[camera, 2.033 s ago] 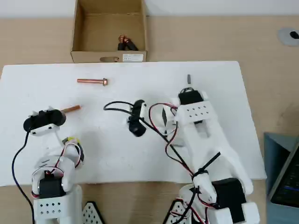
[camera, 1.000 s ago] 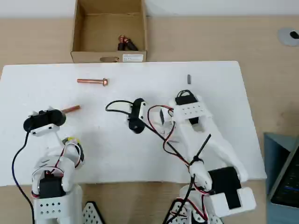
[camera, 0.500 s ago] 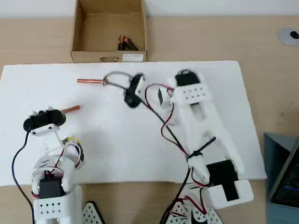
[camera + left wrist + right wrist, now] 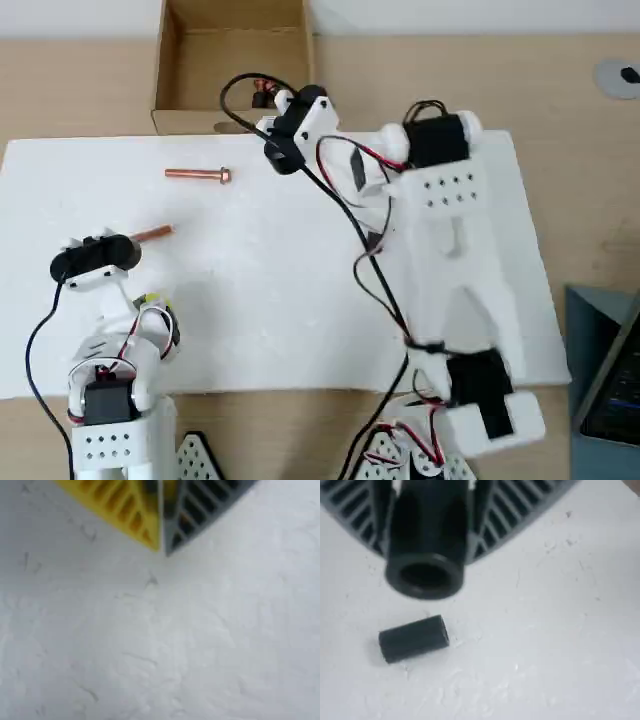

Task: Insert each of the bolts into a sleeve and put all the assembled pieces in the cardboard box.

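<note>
Right arm is swinging up from mid-pad toward the cardboard box (image 4: 190,120), against two seconds back; left arm is staying put. Held sleeve (image 4: 426,555) is riding in the right gripper (image 4: 352,175), pinched across its barrel, open bore facing the wrist camera, hanging over the foam pad (image 4: 250,300). Loose sleeve (image 4: 413,638) is lying on the pad just beneath. Far bolt (image 4: 198,175) is lying alone near the box; near bolt (image 4: 152,234) is poking out beside the left arm. Left gripper (image 4: 162,542) is sitting pressed together, empty. Assembled pieces (image 4: 268,92) are resting inside the box. Judging the sleeves light, rigid, smooth and prone to rolling; the bolts stiff and slim, best gripped on the shank near the head, leaving the tip free. Near bolt's end is running under the left arm; the held bore is reading dark; the count in the box is unclear.
</note>
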Available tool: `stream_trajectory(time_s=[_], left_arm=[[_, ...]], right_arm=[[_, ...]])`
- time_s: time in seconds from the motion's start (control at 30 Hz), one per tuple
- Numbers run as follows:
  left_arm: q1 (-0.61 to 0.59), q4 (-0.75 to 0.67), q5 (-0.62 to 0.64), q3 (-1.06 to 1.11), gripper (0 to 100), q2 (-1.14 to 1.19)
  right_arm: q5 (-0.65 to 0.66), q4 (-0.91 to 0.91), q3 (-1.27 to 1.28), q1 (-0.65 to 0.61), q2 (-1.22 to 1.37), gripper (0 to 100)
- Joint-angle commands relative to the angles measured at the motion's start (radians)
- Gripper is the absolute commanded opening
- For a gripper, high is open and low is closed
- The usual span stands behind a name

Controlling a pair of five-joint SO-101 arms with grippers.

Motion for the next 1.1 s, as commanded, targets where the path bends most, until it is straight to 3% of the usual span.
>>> stream_trajectory(time_s=[0.0,0.27,0.47,0.6,0.97,1.07], left_arm=[[-0.006,-0.011,-0.002,-0.012,0,-0.008],[-0.006,-0.008,-0.003,-0.121,0,-0.001],[-0.006,-0.003,-0.037,-0.247,0,0.067],[-0.006,-0.003,-0.052,-0.385,0,0.237],[-0.002,-0.002,-0.054,-0.872,0,0.823],[0.000,-0.002,-0.118,-0.971,0,0.952]], right_arm=[[-0.029,0.018,-0.021,-0.002,-0.133,1.0],[-0.089,0.018,0.262,0.004,-0.406,1.0],[-0.089,0.012,0.427,0.097,-0.575,1.0],[-0.095,0.011,0.479,0.159,-0.642,1.0],[-0.298,0.011,0.489,0.321,-0.684,1.0],[-0.325,0.012,0.490,0.371,-0.684,1.0]])
